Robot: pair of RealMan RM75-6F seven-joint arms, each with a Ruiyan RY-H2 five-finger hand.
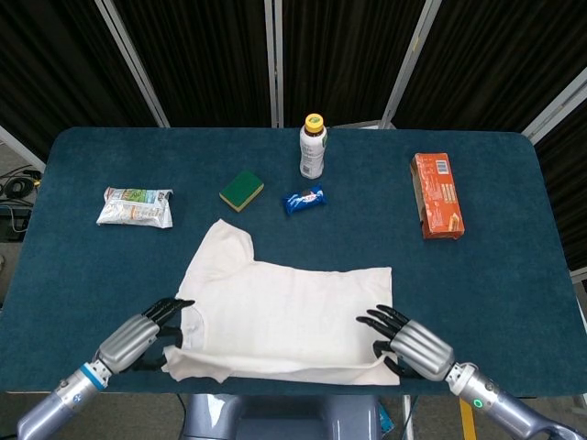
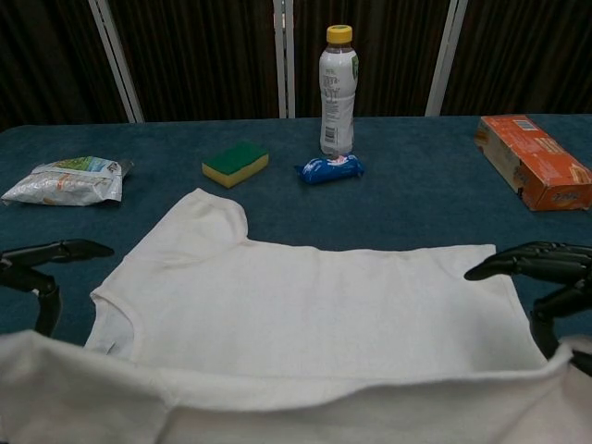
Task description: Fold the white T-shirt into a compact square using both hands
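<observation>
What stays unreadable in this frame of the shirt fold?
- Left robot hand grip: head view, fingertips hidden under the T-shirt hem.
- Right robot hand: chest view, cut off by the frame edge.
- Bottle label: both views, print too small.

In the chest view the raised T-shirt (image 2: 277, 407) hem runs off the lower edge. It covers the lower fingers of both the left hand (image 2: 37, 268) and right hand (image 2: 546, 277). Print on the snack packet (image 1: 135, 206) is too small to read.
</observation>
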